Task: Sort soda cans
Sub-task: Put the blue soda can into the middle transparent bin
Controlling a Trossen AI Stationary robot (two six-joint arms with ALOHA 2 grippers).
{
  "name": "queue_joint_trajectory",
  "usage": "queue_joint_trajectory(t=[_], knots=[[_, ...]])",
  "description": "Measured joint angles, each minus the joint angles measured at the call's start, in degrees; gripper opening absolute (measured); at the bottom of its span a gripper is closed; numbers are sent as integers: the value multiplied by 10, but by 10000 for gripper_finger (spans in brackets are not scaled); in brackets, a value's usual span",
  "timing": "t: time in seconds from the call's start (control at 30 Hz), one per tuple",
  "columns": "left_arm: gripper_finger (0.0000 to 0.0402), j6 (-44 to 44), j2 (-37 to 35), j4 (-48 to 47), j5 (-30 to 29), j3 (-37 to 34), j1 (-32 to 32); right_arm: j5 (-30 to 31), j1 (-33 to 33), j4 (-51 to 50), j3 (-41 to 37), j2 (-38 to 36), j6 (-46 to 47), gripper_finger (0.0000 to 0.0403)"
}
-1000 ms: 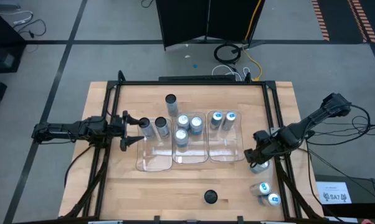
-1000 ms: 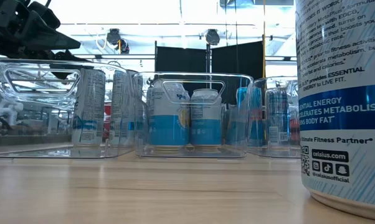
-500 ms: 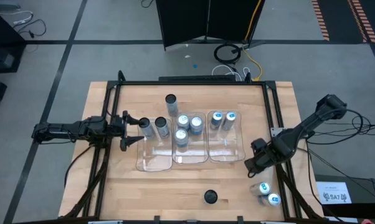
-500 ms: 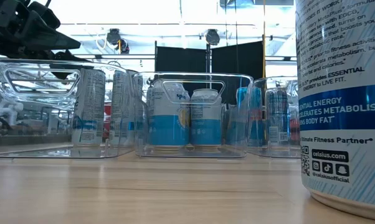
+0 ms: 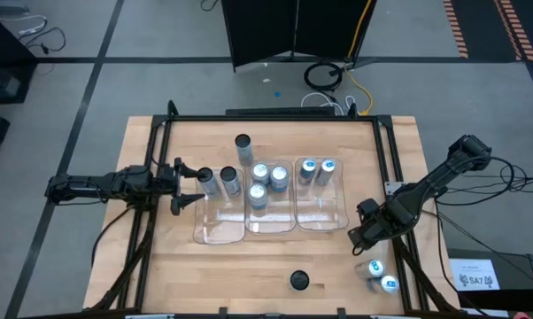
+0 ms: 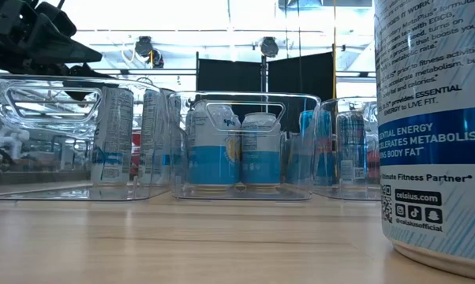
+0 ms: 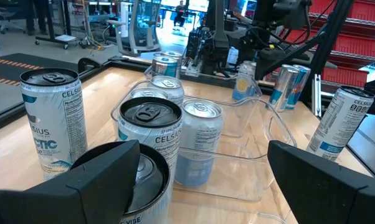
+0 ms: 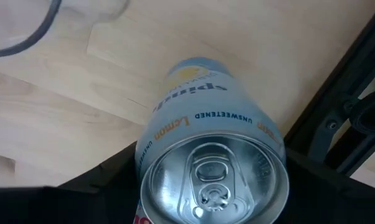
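Observation:
My right gripper [image 5: 364, 236] points down near the table's right edge, shut on a silver-topped soda can [image 8: 206, 118] that stands on the wood; in the high view the gripper hides this can. My left gripper [image 5: 187, 184] waits open at the left, level, just left of the left tray [image 5: 215, 226]. Three clear trays hold soda cans. Two dark-topped cans [image 5: 218, 177] stand in the left tray. Silver-topped cans [image 5: 268, 177] stand in the middle tray. Two blue-topped cans [image 5: 318, 167] stand in the right tray. My right gripper has the can's upper side wall [image 8: 145, 155] between its two fingers, one on each side, just below the rim. The fingers come from above, pointing down. The can stands upright, its base on the table.
A dark-topped can [image 5: 243, 142] stands alone behind the trays, and another [image 5: 299, 280] near the front edge fills the low view's right side [image 6: 435, 134]. Two blue-topped cans [image 5: 382, 276] stand at the near right corner. A black frame rail [image 5: 392, 177] runs along the right edge.
My right gripper has moved toward the table's near edge and sunk a little, coming down over the can at the right edge. The left arm and the other cans have kept still.

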Motion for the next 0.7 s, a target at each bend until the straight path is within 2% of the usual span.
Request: queue_joint_trajectory(t=[0.17, 0.27, 0.47, 0.7], knots=[[363, 0, 0, 0, 0, 0, 0, -41, 1, -6, 13, -11, 2, 279], [363, 0, 0, 0, 0, 0, 0, -37, 0, -29, 42, -18, 0, 288], [363, 0, 0, 0, 0, 0, 0, 12, 4, -99, 116, -18, -20, 289], [363, 0, 0, 0, 0, 0, 0, 93, 19, -120, 226, -17, -94, 288]])
